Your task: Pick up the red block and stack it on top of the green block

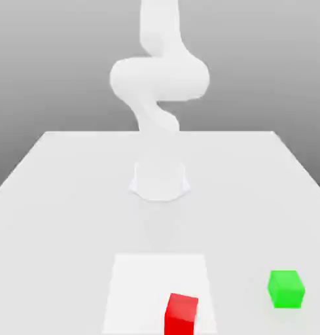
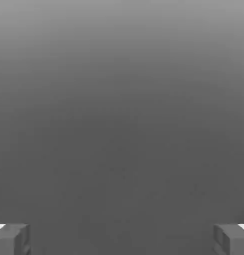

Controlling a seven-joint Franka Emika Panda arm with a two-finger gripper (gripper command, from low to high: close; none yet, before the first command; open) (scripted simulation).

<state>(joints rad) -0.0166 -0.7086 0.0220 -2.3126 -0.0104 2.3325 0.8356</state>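
Red block (image 1: 181, 314) sits upright on the white table (image 1: 57, 196), cube-shaped with no long axis, well apart from the green block (image 1: 286, 288). Gripper (image 2: 122, 239) fingers spread wide.

Bright, flat, even light washes the scene; the white tabletop (image 1: 51, 216) and the white robot arm (image 1: 159, 78) nearly melt together, their edges soft. No hard shadows or glare. The grey backdrop behind darkens gradually, smooth and hazy.
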